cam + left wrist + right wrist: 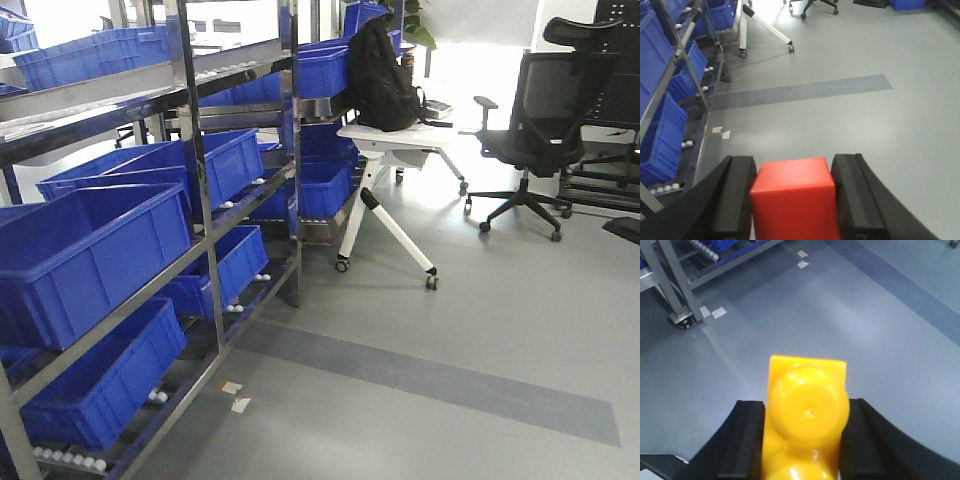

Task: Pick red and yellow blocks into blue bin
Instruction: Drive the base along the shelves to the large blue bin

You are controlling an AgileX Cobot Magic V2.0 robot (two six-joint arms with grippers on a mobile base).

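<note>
Left fingers (737, 197) are clamped tight on the red cube (792, 200), right fingers (747, 440) pinch the yellow brick (807, 405), and both blocks are up off the floor (865, 125)! Picking looks done; blue bins are in view on the shelves, and both drops remain.

Nothing legible anywhere: no text, brand, number or sign. Plain, unprinted faces on the red cube (792, 210) clamped in the left gripper (792, 172) and the yellow brick (807, 390) clamped in the right gripper (805, 407). Ahead and left of the left gripper, pale paper slips (721, 132) on the floor (850, 125), too small to read.
</note>
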